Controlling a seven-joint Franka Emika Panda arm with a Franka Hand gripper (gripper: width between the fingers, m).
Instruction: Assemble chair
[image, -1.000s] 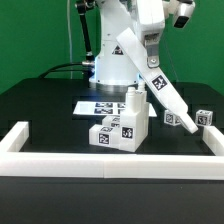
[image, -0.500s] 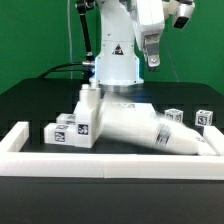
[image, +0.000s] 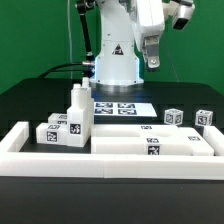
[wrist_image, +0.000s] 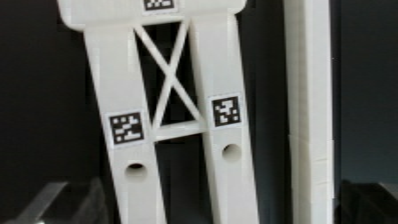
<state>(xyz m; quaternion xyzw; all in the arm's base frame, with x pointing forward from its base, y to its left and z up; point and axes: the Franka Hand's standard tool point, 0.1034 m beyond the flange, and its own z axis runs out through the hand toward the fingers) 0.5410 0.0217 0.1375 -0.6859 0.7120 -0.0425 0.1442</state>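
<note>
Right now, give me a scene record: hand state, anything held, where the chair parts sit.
hand: open, holding nothing, raised above the table
frame part: lies flat along the front rail, toward the exterior view's right; the wrist view shows a cross brace and three tags
part cluster: tagged blocks on the exterior view's left, one piece standing upright
small parts: two tagged blocks, apart, behind the frame part
marker board: flat on the table, behind the cluster
</note>
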